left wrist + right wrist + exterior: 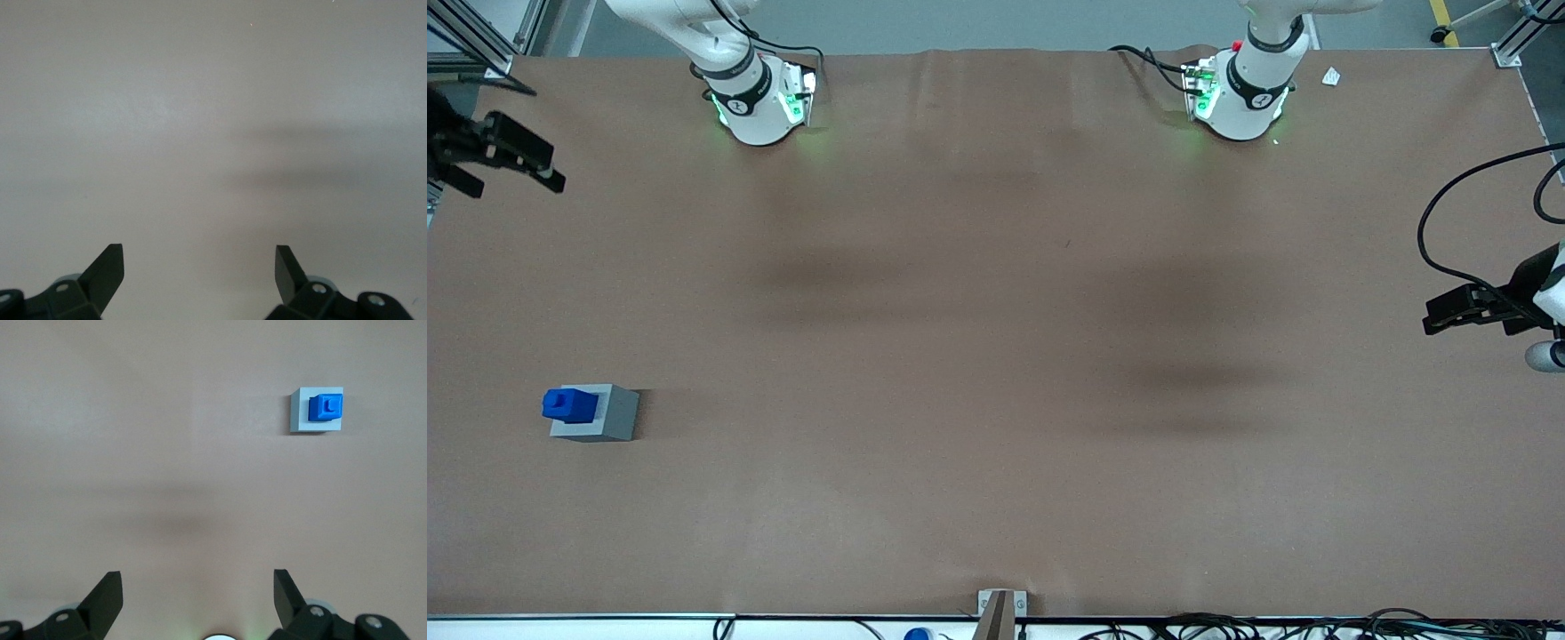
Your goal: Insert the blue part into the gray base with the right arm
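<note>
- Blue part (569, 404) sits on top of gray base (596, 413), twd the working arm's end of the table (996, 356), nearer the front cam than the arm mounts.
- In the wrist view, blue part (325, 407) is on the base (301, 410), offset twd its 3 o'clock edge; fully seated or not — can't tell.
- Gripper (193, 590) is up above bare table, well apart from the base, jaws spread wide, nothing held.
- From the gripper, the base lies at about 1 o'clock.
- In the front view, gripper (511, 164) hangs at the table edge, about 11 o'clock from the base.
</note>
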Controlling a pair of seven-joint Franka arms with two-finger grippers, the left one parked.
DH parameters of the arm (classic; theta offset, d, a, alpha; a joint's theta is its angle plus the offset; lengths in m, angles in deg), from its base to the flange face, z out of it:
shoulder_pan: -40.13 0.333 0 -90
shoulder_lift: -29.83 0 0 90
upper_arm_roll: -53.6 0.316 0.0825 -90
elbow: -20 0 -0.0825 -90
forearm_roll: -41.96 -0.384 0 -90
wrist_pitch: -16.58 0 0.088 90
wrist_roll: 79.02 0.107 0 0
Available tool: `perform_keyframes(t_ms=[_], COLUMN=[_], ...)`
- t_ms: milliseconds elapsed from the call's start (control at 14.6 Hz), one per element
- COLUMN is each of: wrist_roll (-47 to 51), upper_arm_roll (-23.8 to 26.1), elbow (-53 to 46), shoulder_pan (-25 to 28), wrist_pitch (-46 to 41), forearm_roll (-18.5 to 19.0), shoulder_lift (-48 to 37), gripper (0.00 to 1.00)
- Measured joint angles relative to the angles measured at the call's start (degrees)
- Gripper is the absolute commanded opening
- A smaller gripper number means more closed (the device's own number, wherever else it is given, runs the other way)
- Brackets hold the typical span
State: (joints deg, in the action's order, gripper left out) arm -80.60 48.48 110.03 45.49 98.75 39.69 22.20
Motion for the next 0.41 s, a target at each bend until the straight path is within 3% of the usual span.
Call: perform_keyframes(t_ms=[412], wrist_roll=[0.0], upper_arm_roll=[0.5], elbow=[2.1], shoulder_pan=[0.1], wrist_pitch=[0.4], forearm_roll=[0.1], shoulder_lift=[-2.5], gripper=[1.00])
